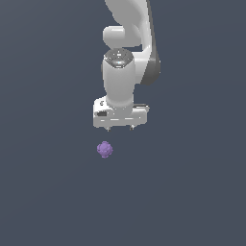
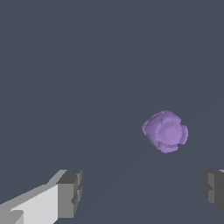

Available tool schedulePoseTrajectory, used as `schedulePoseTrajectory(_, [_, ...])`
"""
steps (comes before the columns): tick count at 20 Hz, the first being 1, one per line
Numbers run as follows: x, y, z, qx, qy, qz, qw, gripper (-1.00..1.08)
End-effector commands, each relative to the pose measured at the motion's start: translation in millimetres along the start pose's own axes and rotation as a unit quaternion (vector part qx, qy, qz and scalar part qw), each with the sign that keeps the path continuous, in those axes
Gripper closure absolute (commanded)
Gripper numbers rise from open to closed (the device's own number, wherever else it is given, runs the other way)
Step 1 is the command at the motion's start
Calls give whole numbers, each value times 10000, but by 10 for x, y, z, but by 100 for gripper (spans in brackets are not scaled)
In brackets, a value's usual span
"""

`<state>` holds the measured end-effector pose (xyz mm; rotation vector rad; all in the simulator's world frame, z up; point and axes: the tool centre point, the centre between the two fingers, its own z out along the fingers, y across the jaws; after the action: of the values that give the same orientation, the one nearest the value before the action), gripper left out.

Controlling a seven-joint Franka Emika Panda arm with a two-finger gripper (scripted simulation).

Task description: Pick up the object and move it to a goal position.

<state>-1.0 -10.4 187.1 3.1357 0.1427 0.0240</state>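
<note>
The object is a tiny purple, bumpy, round lump (image 1: 104, 149) lying on the dark grey surface. It also shows in the wrist view (image 2: 165, 131). My white gripper (image 1: 120, 128) hangs a little beyond it and slightly toward the exterior view's right, apart from it. Its jaws stand wide open and hold nothing. In the wrist view the gripper (image 2: 142, 192) shows two grey fingertips (image 2: 70, 193) far apart, with the lump beyond them, nearer the other fingertip (image 2: 213, 190).
The white arm (image 1: 127, 43) rises from the gripper to the top of the exterior view. A plain dark grey surface (image 1: 48, 192) lies all around.
</note>
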Motion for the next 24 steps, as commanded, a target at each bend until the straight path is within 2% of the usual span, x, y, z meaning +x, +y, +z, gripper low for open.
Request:
schedulePoseTrajectory(1, [12, 47, 53, -6, -7, -181, 9998, -92])
schedulePoseTrajectory(6, [41, 168, 191, -17, -23, -669, 9978, -92])
schedulePoseTrajectory(12, [73, 339, 391, -19, -44, -1357, 9907, -92])
schedulePoseTrajectory(24, [101, 661, 782, 11, -68, -2650, 9642, -92])
